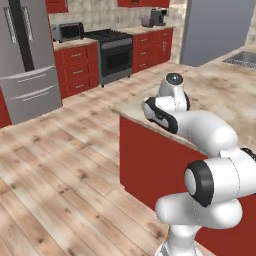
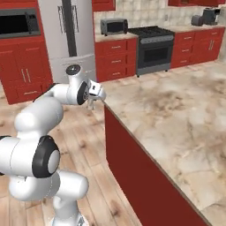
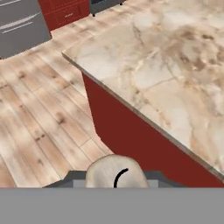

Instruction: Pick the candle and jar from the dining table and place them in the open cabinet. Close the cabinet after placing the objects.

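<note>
A pale cylinder with a curved black wick, the candle [image 3: 114, 173], sits between my gripper's dark fingers [image 3: 70, 178] at the bottom of the hand view, with the gripper shut on it. In the right base view the gripper [image 2: 91, 104] points down just off the near corner of a marble counter [image 2: 167, 114], above the wooden floor. The jar and the dining table are out of view. Lower edges of red wall cabinets [image 2: 103, 4] show at the top; whether one is open I cannot tell.
The marble counter [image 1: 225, 90] has red sides and a sink [image 1: 242, 57] at its far end. A steel fridge [image 1: 30, 75], a stove [image 1: 115, 55] and red drawers [image 1: 75, 67] line the back wall. Open wooden floor [image 1: 60, 165] lies to the left.
</note>
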Available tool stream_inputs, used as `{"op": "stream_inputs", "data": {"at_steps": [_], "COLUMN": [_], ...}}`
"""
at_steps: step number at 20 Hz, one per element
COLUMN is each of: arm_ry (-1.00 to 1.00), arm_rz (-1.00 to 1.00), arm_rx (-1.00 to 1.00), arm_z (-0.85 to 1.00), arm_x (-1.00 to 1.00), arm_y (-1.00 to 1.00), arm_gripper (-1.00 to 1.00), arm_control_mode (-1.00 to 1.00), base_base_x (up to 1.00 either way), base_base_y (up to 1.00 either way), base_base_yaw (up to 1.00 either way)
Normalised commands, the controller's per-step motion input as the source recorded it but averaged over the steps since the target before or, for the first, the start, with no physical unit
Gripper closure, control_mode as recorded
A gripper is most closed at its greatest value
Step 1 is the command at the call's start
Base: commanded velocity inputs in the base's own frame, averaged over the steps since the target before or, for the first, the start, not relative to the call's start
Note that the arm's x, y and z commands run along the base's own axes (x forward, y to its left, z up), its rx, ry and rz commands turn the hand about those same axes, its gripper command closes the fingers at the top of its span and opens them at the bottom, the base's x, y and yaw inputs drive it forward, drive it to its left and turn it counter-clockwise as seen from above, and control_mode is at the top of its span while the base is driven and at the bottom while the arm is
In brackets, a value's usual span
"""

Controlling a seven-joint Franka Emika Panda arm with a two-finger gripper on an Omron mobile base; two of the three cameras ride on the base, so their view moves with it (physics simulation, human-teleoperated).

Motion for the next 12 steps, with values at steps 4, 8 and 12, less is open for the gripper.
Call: {"op": "stream_inputs", "data": {"at_steps": [4,8,12], "arm_ry": [0.00,0.00,0.00], "arm_rz": [0.00,0.00,0.00], "arm_rx": [0.00,0.00,0.00], "arm_z": [0.00,0.00,0.00], "arm_x": [0.00,0.00,0.00], "arm_y": [0.00,0.00,0.00], "arm_gripper": [1.00,1.00,1.00], "arm_control_mode": [1.00,1.00,1.00], "base_base_x": [0.94,1.00,1.00], "base_base_y": [0.78,0.80,0.62], "base_base_yaw": [0.26,0.19,0.13]}}
